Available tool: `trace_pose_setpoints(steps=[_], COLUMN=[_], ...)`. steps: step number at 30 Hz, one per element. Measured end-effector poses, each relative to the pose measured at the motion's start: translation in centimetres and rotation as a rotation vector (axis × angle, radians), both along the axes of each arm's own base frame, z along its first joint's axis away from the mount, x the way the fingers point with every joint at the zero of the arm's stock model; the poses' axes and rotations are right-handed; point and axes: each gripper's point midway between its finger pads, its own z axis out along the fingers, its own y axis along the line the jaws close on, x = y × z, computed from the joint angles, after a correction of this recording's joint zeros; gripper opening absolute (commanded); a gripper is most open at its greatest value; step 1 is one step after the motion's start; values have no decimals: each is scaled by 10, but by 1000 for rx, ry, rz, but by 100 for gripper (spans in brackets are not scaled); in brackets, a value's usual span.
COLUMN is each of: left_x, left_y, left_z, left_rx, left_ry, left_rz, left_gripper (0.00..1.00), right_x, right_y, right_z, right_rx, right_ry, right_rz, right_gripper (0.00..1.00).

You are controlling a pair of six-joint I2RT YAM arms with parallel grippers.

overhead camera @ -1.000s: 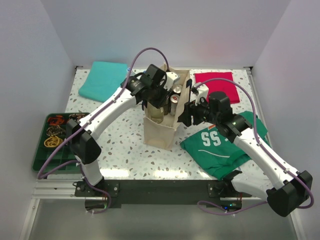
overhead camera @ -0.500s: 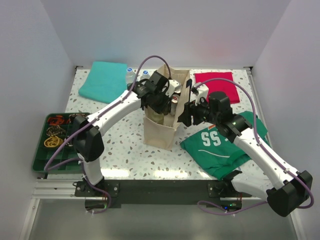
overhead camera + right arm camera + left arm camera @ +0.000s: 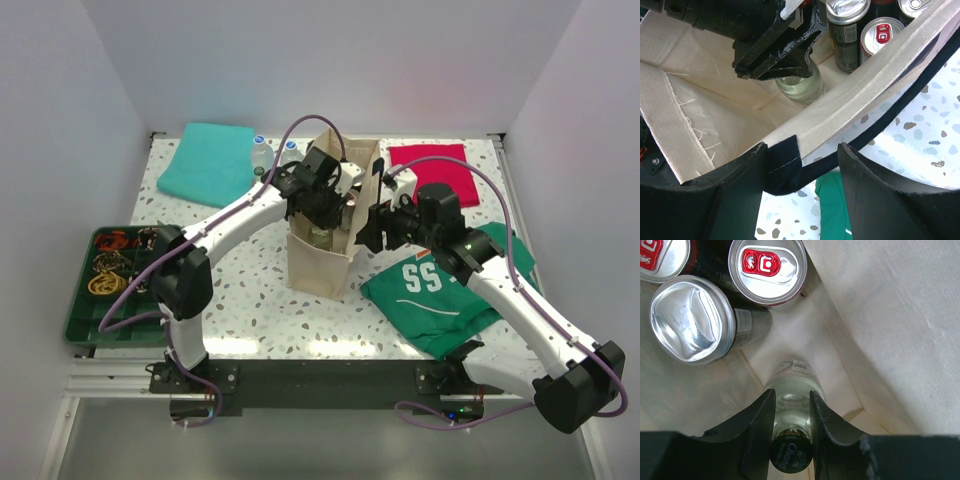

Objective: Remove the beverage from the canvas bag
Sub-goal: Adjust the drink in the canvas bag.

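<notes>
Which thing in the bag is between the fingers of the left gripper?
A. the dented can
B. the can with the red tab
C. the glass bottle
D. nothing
C: in the left wrist view, the left gripper has one finger on each side of the neck of the bottle, while the red-tab can and the dented can stand apart from it.
</notes>
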Motion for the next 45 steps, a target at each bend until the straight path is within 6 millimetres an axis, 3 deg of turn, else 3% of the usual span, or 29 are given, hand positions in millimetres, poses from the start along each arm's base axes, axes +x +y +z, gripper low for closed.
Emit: trace_pose_setpoints(steps=[2,7,9,17,33,38,45], left_x=[0,-1,-1,-5,-7,-7,-10], left_y=[0,-1,0,3,11,12,11], left_z=[0,0,0,-3,-6,-5,-2], left_rx=[-2,-3,-2,15,51,47,41], left_ry=[1,3,3,21,30,30,28], left_rz=[-1,-3,-3,-2,25,42,43], left_gripper=[20,33,42,56,51,43,22], right_x=[0,1,1,1,1,1,1], right_y=[0,0,0,0,0,0,0], right_z=[0,1,1,1,1,1,1], right_rx=[1,2,2,2,2,3,3], right_ry=[-1,-4,-4,-4,-4,-4,-4], right_rz=[0,0,0,0,0,0,0], right_gripper=[62,62,62,62,62,62,62])
